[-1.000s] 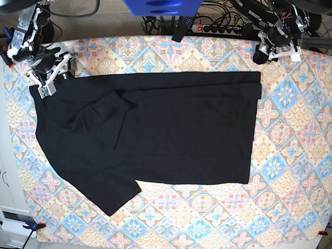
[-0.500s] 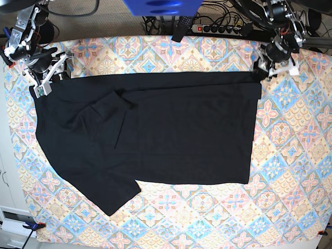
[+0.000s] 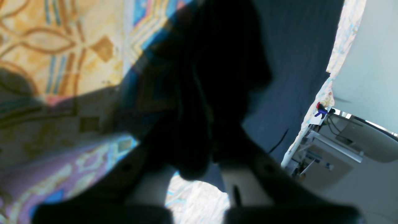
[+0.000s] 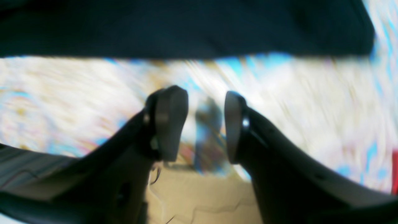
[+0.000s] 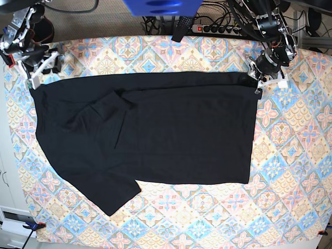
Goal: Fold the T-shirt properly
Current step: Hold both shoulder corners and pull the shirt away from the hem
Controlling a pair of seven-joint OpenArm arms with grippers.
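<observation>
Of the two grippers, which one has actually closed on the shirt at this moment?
The left gripper, at the T-shirt's hem corner, is shut on the black cloth. The right gripper has a clear gap between its fingers and grips nothing.

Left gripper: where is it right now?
Base view, upper right: the left gripper is shut on the T-shirt at its top right corner.

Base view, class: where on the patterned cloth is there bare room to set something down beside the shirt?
Free: the wide strip of patterned cloth right of the T-shirt, and the band below its lower edge. Crowded: both top corners, where the left gripper and right gripper sit at the shirt.
</observation>
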